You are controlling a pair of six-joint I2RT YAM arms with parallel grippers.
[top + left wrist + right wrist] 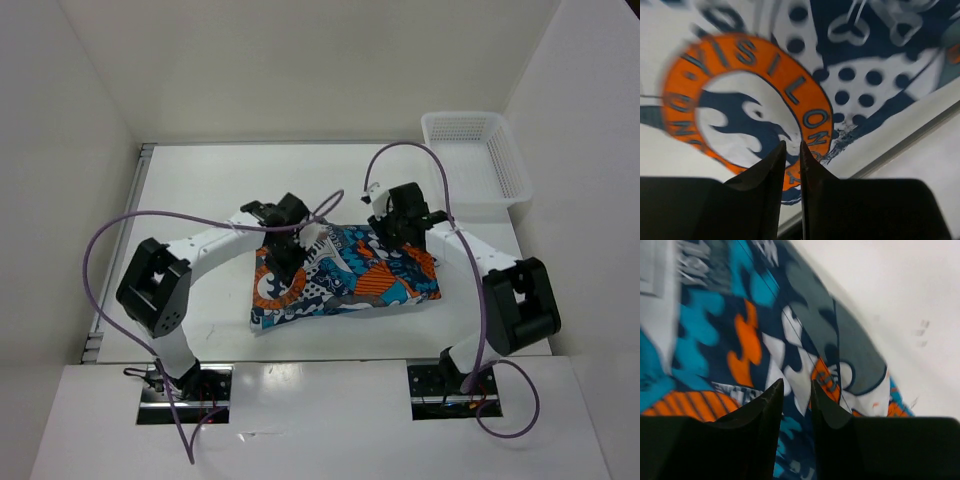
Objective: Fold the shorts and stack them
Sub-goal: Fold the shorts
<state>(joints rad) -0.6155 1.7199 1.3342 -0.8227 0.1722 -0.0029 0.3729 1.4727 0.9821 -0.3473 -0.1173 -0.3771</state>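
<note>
The shorts [345,280] lie as a compact, seemingly folded bundle at the centre of the worktop [200,190], well apart from the white mesh basket [505,170] at the upper right of the overhead frame. The left pincer [792,145] sits close over the orange roundel at the bundle's left end and the right pincer [797,382] close over its upper right part, each with jaws narrowly spread and no cloth visible between them. The likely hazard is a fingertip catching the soft top layer or the drawstring on lift-off, which would drag the fold open or skew the bundle.
</note>
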